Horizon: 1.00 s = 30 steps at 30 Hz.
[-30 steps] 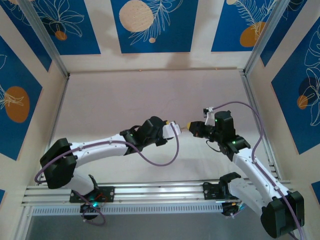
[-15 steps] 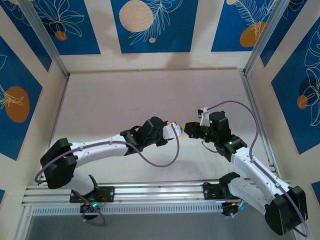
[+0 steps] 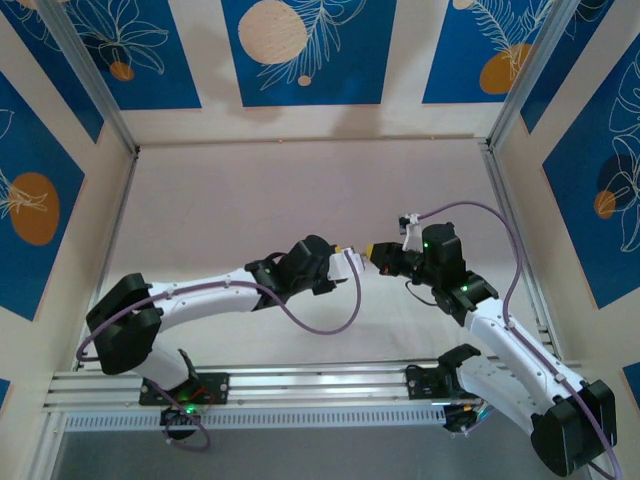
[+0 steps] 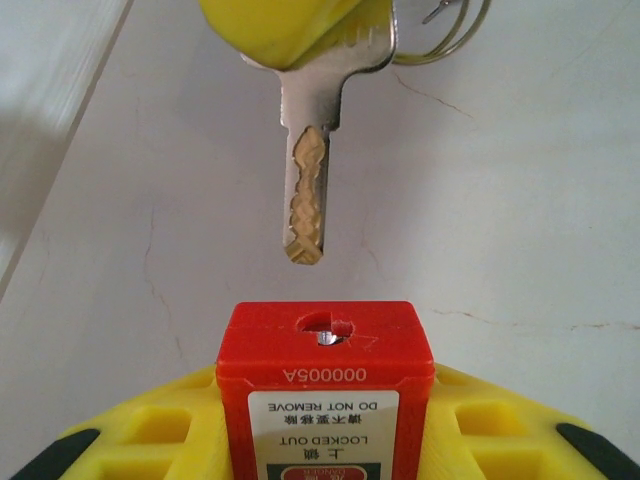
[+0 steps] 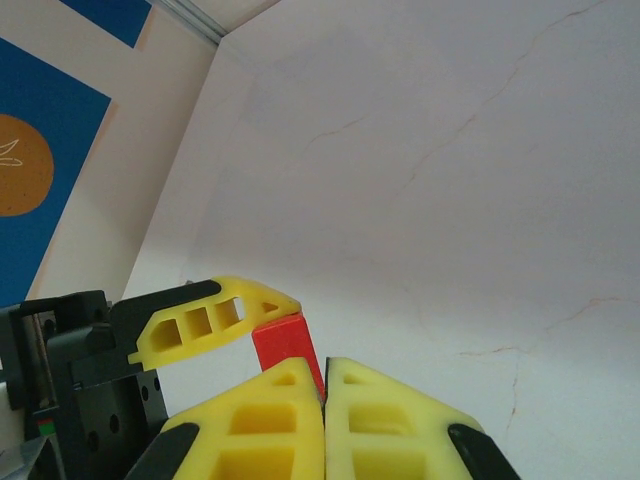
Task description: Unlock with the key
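Left wrist view: left end effector (image 4: 325, 435) clamped on the red padlock (image 4: 325, 390), keyhole (image 4: 325, 327) outward. Item ahead of its fingertips: key (image 4: 308, 190), pinched in the closed right end effector (image 5: 324, 385), tip just short of the keyhole. Step: alignment. Next, likely: straight push, then twist.

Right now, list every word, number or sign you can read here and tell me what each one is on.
"000005A": on the red padlock body, upside down in the left wrist view.
"DO NOT REMOVE": on its white label.
"LOCKED OUT": same label.
Chinese characters beneath: "请不要移除" and "上锁".
The key: no marking visible.
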Motion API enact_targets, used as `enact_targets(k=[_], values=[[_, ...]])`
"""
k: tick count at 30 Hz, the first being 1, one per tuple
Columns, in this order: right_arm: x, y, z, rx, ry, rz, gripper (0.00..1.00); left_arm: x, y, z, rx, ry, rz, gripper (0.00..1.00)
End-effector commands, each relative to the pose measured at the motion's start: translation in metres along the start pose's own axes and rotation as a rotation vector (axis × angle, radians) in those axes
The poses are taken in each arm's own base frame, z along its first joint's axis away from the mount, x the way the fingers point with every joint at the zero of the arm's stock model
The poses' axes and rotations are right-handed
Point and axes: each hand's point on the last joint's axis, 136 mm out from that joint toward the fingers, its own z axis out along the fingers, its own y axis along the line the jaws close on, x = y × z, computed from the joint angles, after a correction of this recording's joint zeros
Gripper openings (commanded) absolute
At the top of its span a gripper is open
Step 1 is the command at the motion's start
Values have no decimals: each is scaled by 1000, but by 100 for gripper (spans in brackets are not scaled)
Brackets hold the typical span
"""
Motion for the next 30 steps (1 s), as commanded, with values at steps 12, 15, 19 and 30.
enact_targets(k=[12,15,19,30], values=[[9,3,12,-24,42,8,0,-13,-2,-4,-2,-28,-9,20],[12,2,13,-23,51,8,0,-13,-1,-3,-6,-21,-9,20],[16,-3,14,-5,58,9,0,-14,1,-2,-15,-20,-6,20],[25,-8,20,-9,76,23,0,-18,2,-4,-17,-36,-18,19]])
